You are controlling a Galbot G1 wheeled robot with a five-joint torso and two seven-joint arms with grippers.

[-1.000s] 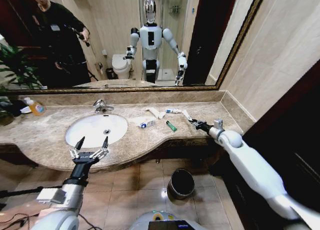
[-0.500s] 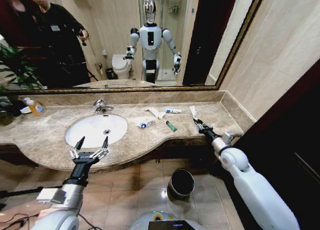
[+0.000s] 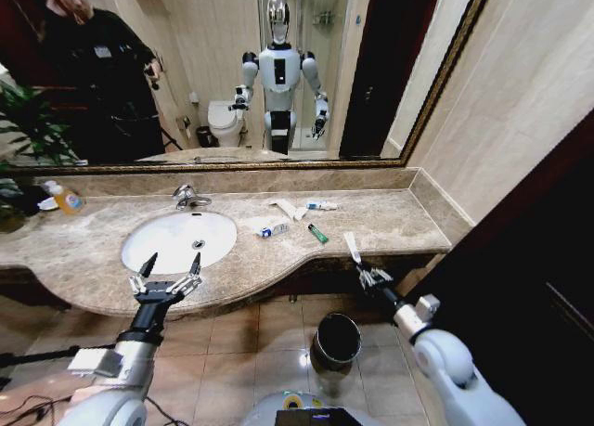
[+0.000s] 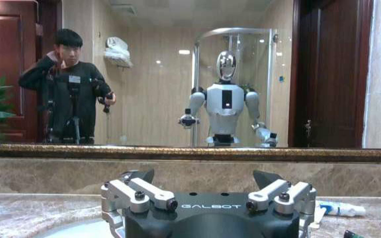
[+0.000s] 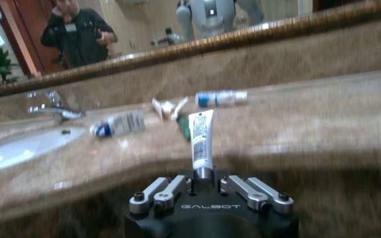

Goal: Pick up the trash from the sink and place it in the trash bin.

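My right gripper (image 3: 371, 277) is shut on the cap end of a white tube of trash (image 3: 351, 248), held upright just off the counter's front edge. It hangs above and slightly right of the dark trash bin (image 3: 337, 339) on the floor. The right wrist view shows the same tube (image 5: 201, 140) standing up from the closed gripper (image 5: 204, 179). More trash lies on the counter right of the sink (image 3: 178, 240): white tubes (image 3: 272, 229), a blue-marked tube (image 3: 322, 205) and a green one (image 3: 318, 233). My left gripper (image 3: 167, 276) hovers open at the counter's front edge by the sink.
A chrome faucet (image 3: 189, 198) stands behind the basin. A small bottle of orange liquid (image 3: 67, 199) sits at the far left of the marble counter (image 3: 390, 217). A mirror covers the wall behind; a dark wall or door closes in on the right.
My right arm has drawn back from the counter, carrying the white tube from over the counter to beside the bin. The left arm has stayed still.
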